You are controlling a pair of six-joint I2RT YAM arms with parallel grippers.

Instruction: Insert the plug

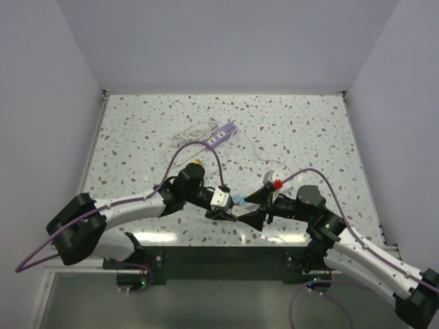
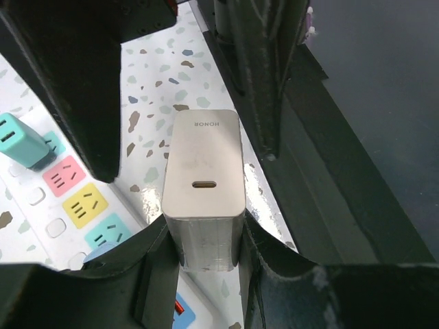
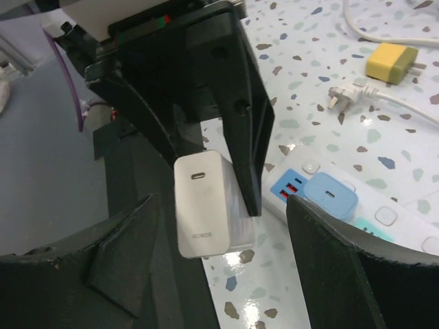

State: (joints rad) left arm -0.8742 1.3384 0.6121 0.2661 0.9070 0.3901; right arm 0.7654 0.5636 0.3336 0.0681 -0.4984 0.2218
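My left gripper [image 1: 221, 208] is shut on a white HONOR charger plug [image 2: 204, 179], held by its sides with the USB-C port face towards the camera. The charger also shows in the right wrist view [image 3: 204, 204], between the left arm's black fingers [image 3: 241, 116]. It hangs over the table's near edge, just beside a white power strip [image 2: 77, 205] with coloured sockets. My right gripper [image 3: 223, 274] is open and empty, its fingers either side of the charger but apart from it. In the top view [image 1: 251, 205] it faces the left gripper.
A teal plug [image 2: 20, 140] and a light blue plug [image 3: 331, 197] sit in the strip. A yellow-green plug [image 3: 391, 62] and a white three-pin plug [image 3: 341, 94] with its cable lie beyond. A purple strip [image 1: 225, 133] lies far back. The dark front ledge [image 2: 357, 205] is close.
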